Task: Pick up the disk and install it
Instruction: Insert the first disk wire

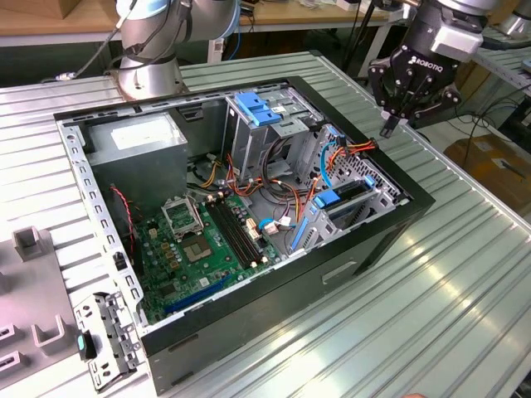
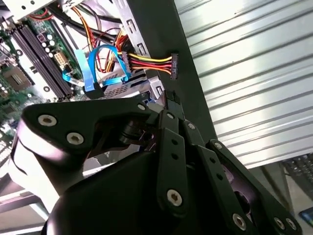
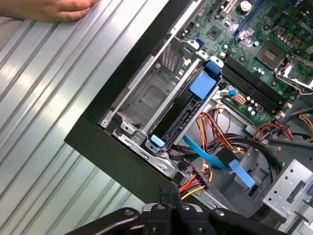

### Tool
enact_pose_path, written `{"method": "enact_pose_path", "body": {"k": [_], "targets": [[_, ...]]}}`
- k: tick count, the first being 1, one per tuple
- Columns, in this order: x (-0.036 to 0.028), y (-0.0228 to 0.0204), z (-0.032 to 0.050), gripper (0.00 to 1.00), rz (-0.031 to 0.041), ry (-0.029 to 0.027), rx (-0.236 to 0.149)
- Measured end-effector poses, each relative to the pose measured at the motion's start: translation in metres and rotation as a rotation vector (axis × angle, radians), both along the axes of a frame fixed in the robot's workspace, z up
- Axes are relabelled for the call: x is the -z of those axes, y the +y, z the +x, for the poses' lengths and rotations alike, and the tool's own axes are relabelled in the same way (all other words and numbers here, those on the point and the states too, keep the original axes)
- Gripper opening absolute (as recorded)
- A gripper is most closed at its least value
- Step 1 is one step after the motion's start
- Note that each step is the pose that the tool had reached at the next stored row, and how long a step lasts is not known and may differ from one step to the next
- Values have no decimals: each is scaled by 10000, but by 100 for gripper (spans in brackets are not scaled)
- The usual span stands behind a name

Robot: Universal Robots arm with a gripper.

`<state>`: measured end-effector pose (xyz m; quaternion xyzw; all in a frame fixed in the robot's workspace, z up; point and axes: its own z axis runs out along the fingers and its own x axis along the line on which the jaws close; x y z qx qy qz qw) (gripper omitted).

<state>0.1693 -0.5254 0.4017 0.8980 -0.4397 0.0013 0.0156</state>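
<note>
Gripper [image 1: 387, 126], black fingers pressed together w/ nothing between them, hangs above the rim of the open PC case [image 1: 415, 207] at the exterior view's right. Just below its tips we see a loose power plug [image 2: 172, 65] on red, yellow & black wires lying across that rim. Next in, the disk [image 3: 182, 117] sits on edge in the metal drive cage [image 3: 146, 98] at the case's corner, blue rails at both ends, apart from the gripper. A flat blue data cable [image 3: 215, 157] loops beside the cage. Further in we see the green motherboard [image 1: 207, 240], then the grey power-supply box [image 1: 137, 141] w/ white sticker at the far wall. Beyond the case, the arm's silver base [image 1: 149, 70] stands on the ribbed metal table [image 1: 465, 282]. In the first wrist view a person's hand [image 3: 54, 9] rests on the table, well apart from the case.
</note>
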Motion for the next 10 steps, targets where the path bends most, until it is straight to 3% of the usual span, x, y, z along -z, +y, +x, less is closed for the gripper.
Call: {"method": "enact_pose_path", "body": {"k": [2, 5, 7, 10], "targets": [[2, 1, 9, 11, 0, 0, -387], [13, 18, 22, 11, -31, 0, -422], [33, 76, 39, 11, -64, 1, -450], [53, 81, 39, 11, -65, -1, -985]]}}
